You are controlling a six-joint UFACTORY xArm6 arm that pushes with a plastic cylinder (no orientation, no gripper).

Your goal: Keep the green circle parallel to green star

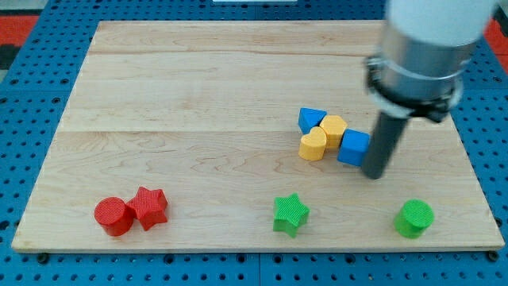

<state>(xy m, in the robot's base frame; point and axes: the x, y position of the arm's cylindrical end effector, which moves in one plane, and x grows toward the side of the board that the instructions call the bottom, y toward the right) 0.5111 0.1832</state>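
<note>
**Ana:** Green circle (414, 218) first, please. Where is it from my tip (374, 175)?

**Ben:** It sits near the front edge of the wooden board (198, 87), on the right. Your tip is a bit farther back and a little to the left of it. They are apart, not touching.

**Ana:** Are there jaws? Open or pinching?

**Ben:** No jaws at all. It is just a dark rod, so nothing can open, close or pinch. It holds nothing.

**Ana:** What is right by my tip?

**Ben:** The blue cube (354, 147) is just to its left. It looks like they touch, but I cannot tell for sure. Next to the cube are two yellow blocks. The yellow hexagon (333, 127) is a bit farther back, and the yellow heart (313, 145) is left of it. The blue triangle (311, 119) is at the back of the bunch.

**Ana:** And the green star (290, 214)?

**Ben:** Near the front edge too, in the middle, well left of the green circle. Both lie about in one row.

**Ana:** Anything far off?

**Ben:** Way over on the front left, a red circle (113, 215) and a red star (149, 207) sit touching.
</note>
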